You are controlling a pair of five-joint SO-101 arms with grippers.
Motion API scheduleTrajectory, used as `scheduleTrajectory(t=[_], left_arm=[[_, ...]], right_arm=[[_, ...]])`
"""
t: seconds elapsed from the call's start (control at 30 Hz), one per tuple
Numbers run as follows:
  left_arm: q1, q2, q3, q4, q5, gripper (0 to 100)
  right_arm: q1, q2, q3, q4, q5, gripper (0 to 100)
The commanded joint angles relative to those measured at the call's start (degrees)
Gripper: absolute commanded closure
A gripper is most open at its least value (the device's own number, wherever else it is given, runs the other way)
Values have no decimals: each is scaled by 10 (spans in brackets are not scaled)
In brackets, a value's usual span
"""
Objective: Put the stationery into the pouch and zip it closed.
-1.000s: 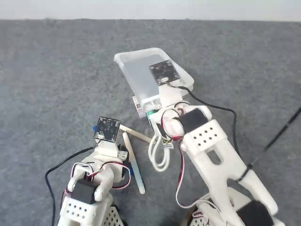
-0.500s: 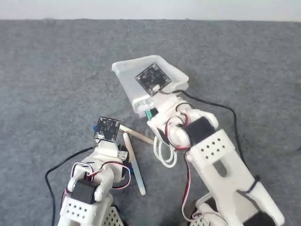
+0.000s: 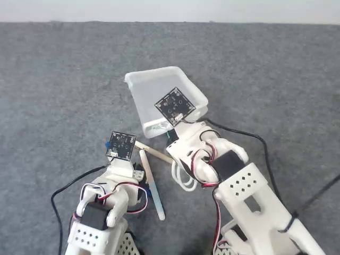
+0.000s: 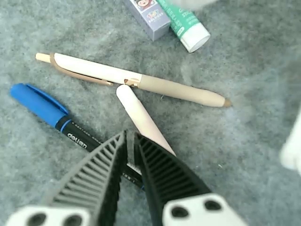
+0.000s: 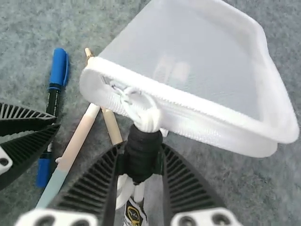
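The translucent white pouch (image 3: 159, 95) lies tilted at the table's middle, its zipped edge (image 5: 188, 117) raised. My right gripper (image 5: 140, 151) is shut on the black tie of a bundled white cable. Beside the pouch lie a beige pen (image 4: 136, 81), a cream pen (image 4: 143, 121) and a blue-capped marker (image 4: 44, 106). A small eraser box (image 4: 149, 14) and a green glue stick (image 4: 186, 23) lie at the pouch's mouth. My left gripper (image 4: 130, 136) hovers shut just above the cream pen and the marker, holding nothing.
Grey carpet (image 3: 64, 79) covers the table, with open room to the far left and far right. The white cable's loop (image 3: 183, 178) hangs from my right gripper. My left gripper's fingers (image 5: 23, 136) stand close beside the right gripper.
The pouch's zipper edge has moved toward the pens and up, and the pouch now covers most of the eraser box and glue stick. The left arm has not moved.
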Motion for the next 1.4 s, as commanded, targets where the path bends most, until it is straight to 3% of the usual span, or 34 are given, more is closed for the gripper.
scheduleTrajectory(t=[0.0,0.53,1.0,1.37], left_arm=[[-2,-7,-7,3,-1,976],[-3,-8,-9,3,-2,975],[-3,-8,-159,49,0,974],[3,-8,-164,-6,-3,945]], right_arm=[[1,-28,-4,-22,5,993],[21,-28,-1,-21,4,993],[41,-29,8,-23,4,993],[41,-29,8,-23,4,993]])
